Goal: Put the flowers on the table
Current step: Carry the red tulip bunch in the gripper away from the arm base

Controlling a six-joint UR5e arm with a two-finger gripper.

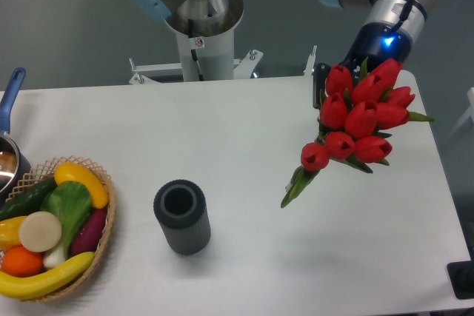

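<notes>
At left, basket: produce | vase: empty | pincer hidden behind flowers

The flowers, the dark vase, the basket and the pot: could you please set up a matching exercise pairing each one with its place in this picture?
Things:
1. flowers
2. dark grey ribbed vase
3. wicker basket of fruit and vegetables
4. pot with blue handle

Places:
A. at the table's left edge, behind the basket
B. held up over the table's right side at the gripper
C. front left corner of the table
D. standing near the middle front of the table

Pairs: 1-B, 2-D, 3-C, 4-A
</notes>
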